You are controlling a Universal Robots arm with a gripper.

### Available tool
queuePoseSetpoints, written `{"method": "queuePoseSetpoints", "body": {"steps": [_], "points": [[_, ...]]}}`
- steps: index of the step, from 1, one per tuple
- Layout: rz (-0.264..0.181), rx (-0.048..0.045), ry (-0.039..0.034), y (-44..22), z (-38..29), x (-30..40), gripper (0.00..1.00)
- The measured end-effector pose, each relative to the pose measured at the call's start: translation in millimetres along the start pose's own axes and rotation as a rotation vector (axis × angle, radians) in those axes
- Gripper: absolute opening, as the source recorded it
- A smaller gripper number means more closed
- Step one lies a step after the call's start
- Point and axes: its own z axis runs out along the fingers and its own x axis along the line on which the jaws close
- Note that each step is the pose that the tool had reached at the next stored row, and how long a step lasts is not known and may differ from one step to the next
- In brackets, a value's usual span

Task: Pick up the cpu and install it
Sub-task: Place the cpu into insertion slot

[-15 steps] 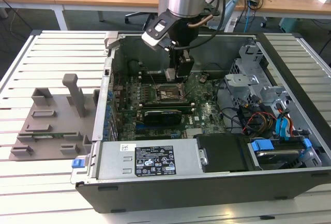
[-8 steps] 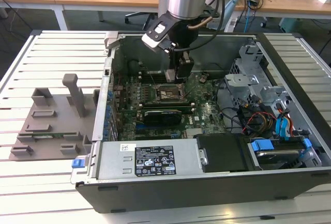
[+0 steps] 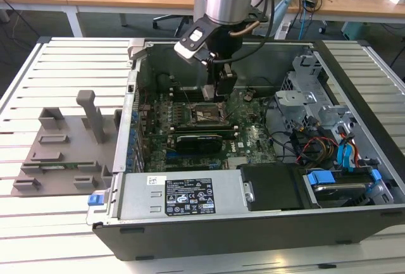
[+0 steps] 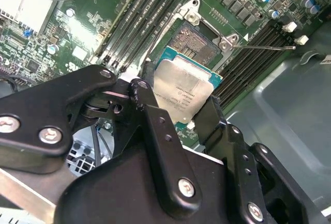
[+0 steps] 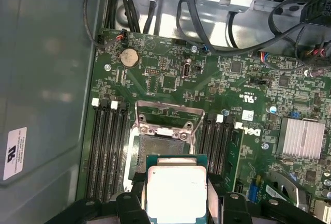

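Slatted pale bench [image 3: 63,65] carries an open computer case [image 3: 136,97] lying on its side across the middle, with wooden desks and cables behind its far edge. Inside the case, the cpu [image 5: 176,188] is clamped between the two black fingers [image 4: 155,125], which press on opposite edges of the chip. It lies flat, silver top plate facing the wrist cameras. Being square it has no long axis, and its edges run parallel with the socket [image 5: 155,151] frame. In the first wrist view it overlaps one edge of the open socket rather than covering it; whether it touches the board cannot be told. The socket's metal load plate [image 5: 168,118] is swung back on the side away from the chip, and the thin lever [image 4: 264,47] is out to one side. Memory slots [image 5: 106,146] flank the socket closely on both sides, so room there is narrow. A finned heatsink [image 5: 302,136] sits further off. The gripper [image 3: 218,90] points straight down, the arm descending near the case's far wall. A grey holder tray [image 3: 69,141] sits towards the bench edge at the exterior view's left.
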Motion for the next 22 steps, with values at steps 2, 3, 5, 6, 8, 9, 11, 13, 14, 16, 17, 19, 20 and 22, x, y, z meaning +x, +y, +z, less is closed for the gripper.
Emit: {"method": "queuePoseSetpoints", "body": {"steps": [2,3,5,6,8,9,11,13,14,16,17,19,20,22], "points": [[0.000,0.0000,0.0000,0.9,1.5,1.3,0.55],[0.000,-0.0001,0.0001,1.1,2.5,1.9,0.55],[0.000,0.0001,-0.0001,1.7,4.7,3.3,0.55],[0.000,0.0000,-0.0001,2.1,6.9,4.4,0.55],[0.000,0.0001,-0.0003,2.0,9.5,4.9,0.55],[0.000,0.0001,-0.0002,1.8,10.7,5.1,0.55],[0.000,0.0001,-0.0002,1.2,12.8,5.3,0.55],[0.000,0.0001,-0.0002,1.0,14.3,5.4,0.55],[0.000,0.0002,-0.0005,1.0,14.3,5.4,0.55],[0.000,0.0001,-0.0003,1.0,14.4,5.4,0.55],[0.000,0.0001,-0.0003,1.0,14.5,5.4,0.55],[0.000,0.0001,-0.0002,1.0,14.5,5.4,0.55],[0.000,0.0001,-0.0003,1.0,14.5,5.4,0.55],[0.000,0.0001,-0.0003,1.0,14.5,5.4,0.55]]}}
